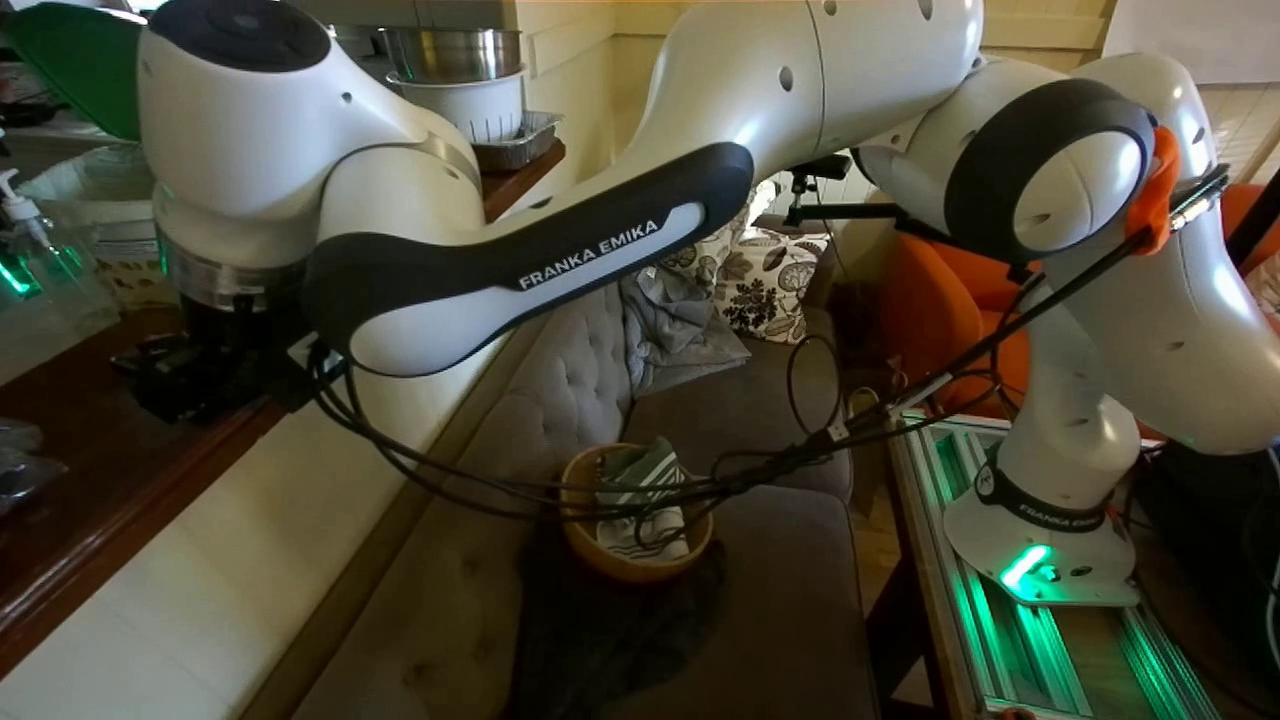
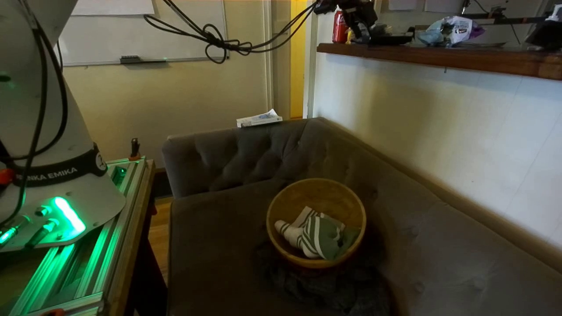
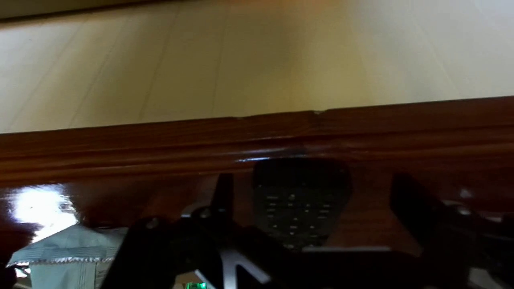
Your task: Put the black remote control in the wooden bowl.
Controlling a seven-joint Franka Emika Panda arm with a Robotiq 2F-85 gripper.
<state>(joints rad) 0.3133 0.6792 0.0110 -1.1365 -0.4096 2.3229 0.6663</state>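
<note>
The black remote control (image 3: 301, 200) lies flat on the dark red-brown wooden ledge, its wide end at the ledge's front edge, in the wrist view. My gripper (image 3: 313, 182) is open, with its fingers apart on either side of the remote. A strip of bare wood shows between the remote and each finger. In both exterior views the gripper (image 1: 205, 390) is low over the ledge (image 2: 362, 35). A dark flat slab beside it looks like the remote (image 2: 390, 40). The round wooden bowl (image 1: 640, 572) sits on the grey couch, with a green and white striped cloth inside; it also shows tilted open (image 2: 281, 193).
The ledge (image 2: 439, 53) runs along the wall above the couch (image 2: 215, 228). A shiny snack bag (image 2: 452, 31) and a red can (image 2: 339, 27) stand on it. Clear plastic (image 1: 25, 465) lies near the gripper. Cables (image 1: 600, 500) hang from the arm in front of the bowl.
</note>
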